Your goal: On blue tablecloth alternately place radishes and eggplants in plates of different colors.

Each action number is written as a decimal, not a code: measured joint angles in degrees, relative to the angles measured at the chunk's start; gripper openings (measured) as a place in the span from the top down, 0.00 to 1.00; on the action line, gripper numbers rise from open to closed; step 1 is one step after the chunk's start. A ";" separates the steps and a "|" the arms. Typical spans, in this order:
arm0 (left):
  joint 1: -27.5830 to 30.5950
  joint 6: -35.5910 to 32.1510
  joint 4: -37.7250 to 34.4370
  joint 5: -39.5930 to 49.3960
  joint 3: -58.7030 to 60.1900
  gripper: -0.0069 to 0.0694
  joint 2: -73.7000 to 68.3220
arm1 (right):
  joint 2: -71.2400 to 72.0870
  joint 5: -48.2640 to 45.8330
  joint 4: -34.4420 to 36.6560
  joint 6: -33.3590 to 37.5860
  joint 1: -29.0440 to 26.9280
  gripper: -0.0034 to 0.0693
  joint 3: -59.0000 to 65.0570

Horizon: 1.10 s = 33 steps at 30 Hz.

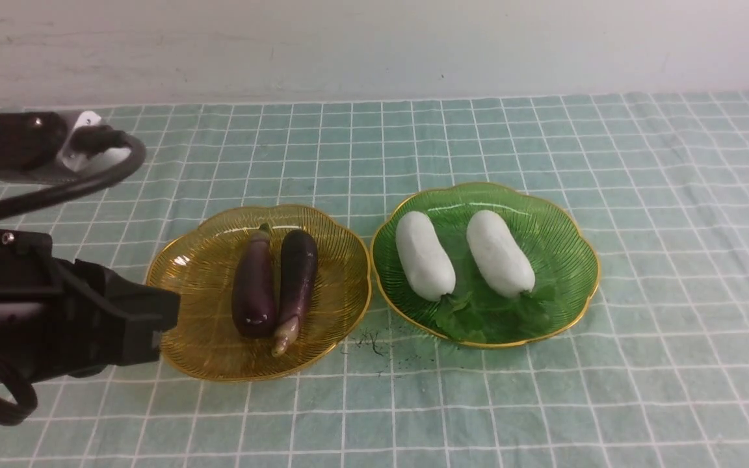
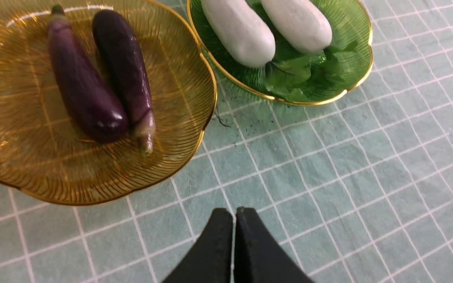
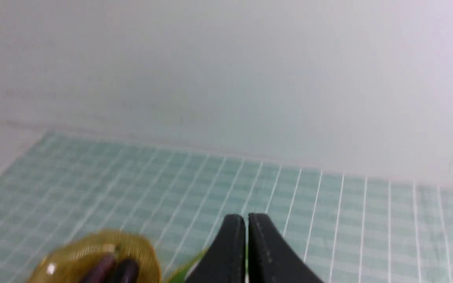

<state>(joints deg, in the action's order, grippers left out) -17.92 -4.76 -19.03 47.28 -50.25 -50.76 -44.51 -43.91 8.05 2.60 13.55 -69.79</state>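
Black metal is nearest: the left hand (image 2: pixel 234 214), fingertips pressed together with nothing between them, just beside the near-left edge of the amber plate (image 1: pixel 187 357). On that plate lie two eggplants (image 1: pixel 255 286) (image 1: pixel 299 279), side by side, long axes running roughly near to far. The right hand (image 3: pixel 246 220) also has its tips pressed together, empty; only its own wrist camera shows it. Farther off and to the right, the green plate (image 1: pixel 582 305) holds two radishes (image 1: pixel 425 257) (image 1: pixel 500 253), leaves toward the robot. Both kinds seem placed, so the coming move is probably a retreat: the left hand, nearer the eggplants, has them to its right and should draw away leftward, clear of the amber rim. Beyond the checked cloth (image 1: pixel 394 136) stands a pale wall (image 1: pixel 374 52).
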 joint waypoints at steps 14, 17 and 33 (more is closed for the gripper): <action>0.00 0.00 -0.37 -1.83 0.12 0.92 -0.07 | 45.47 40.87 -1.85 1.58 0.00 0.97 45.96; 0.00 0.00 -0.38 -1.98 0.32 0.92 0.56 | 45.47 40.52 -2.07 1.89 0.00 0.97 46.28; 0.00 0.00 2.83 -10.28 18.24 0.92 35.37 | 45.48 38.03 -2.06 1.78 0.00 0.97 46.34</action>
<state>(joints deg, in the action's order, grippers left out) -17.92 -4.76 -16.20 37.00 -32.01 -15.39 0.97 -5.88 5.99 4.38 13.55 -23.45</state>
